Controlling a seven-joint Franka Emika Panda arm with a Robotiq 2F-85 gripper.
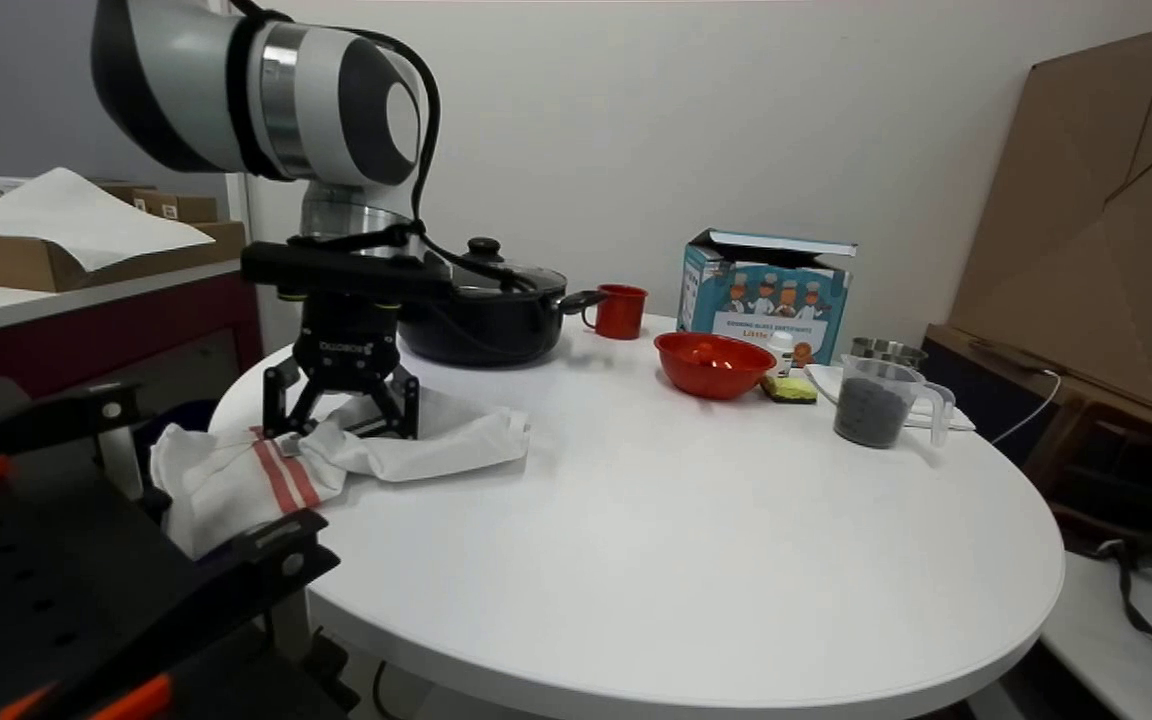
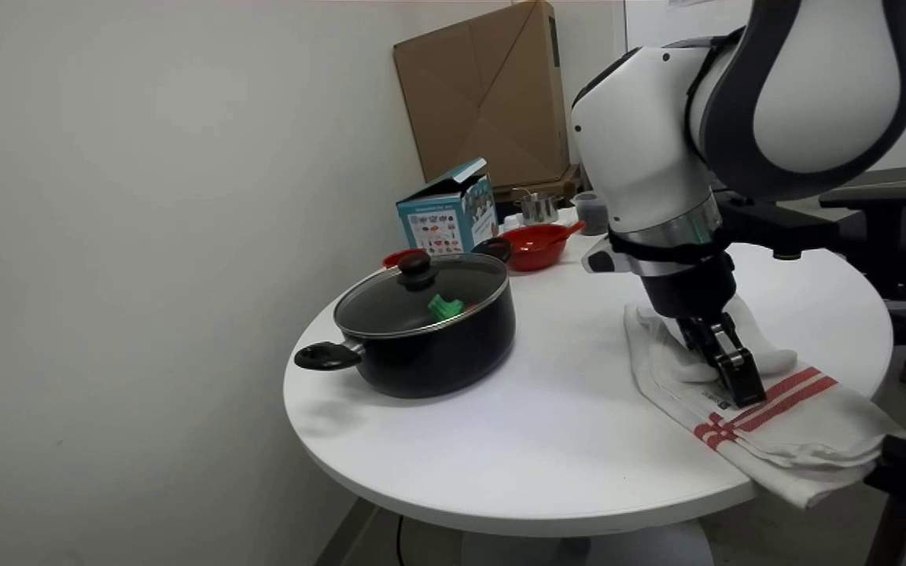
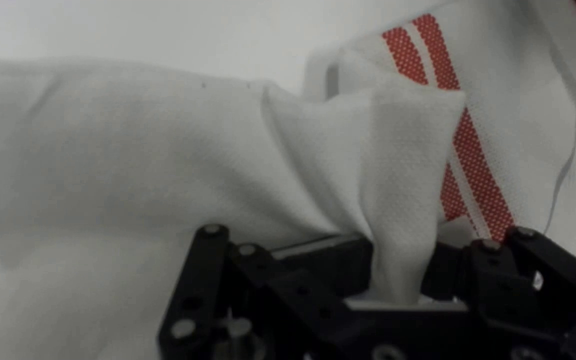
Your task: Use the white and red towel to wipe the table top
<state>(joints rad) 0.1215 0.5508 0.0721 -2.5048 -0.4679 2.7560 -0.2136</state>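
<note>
Wrist view is showing the pincer [image 3: 397, 270] holding narrowly: an upright fold of the red-striped dish towel [image 3: 268, 165] is filling its gap, though how firmly is not showing. Slippage is looking like the main danger: only that fold is seemingly being held, so drag during a long wipe could be working it loose. Bunching is threatening too, because the rest is lying rumpled and could be skipping patches of surface.

In both exterior views the towel is lying by the edge of the bench [image 2: 579, 440], its end beyond the stripes hanging over. A black bracket [image 1: 266, 562] is showing beside that overhang; whether they are touching is unclear, but a snag could be stopping the sweep. The lidded black pot [image 2: 437, 362] is standing near the wall, handles jutting, so a wide swing that way could be clipping it. The red bowl [image 1: 701, 372], sponge [image 1: 789, 389] and measuring cup [image 1: 876, 410] are lining the far side; between them and the towel, a broad bare stretch is offering room.
</note>
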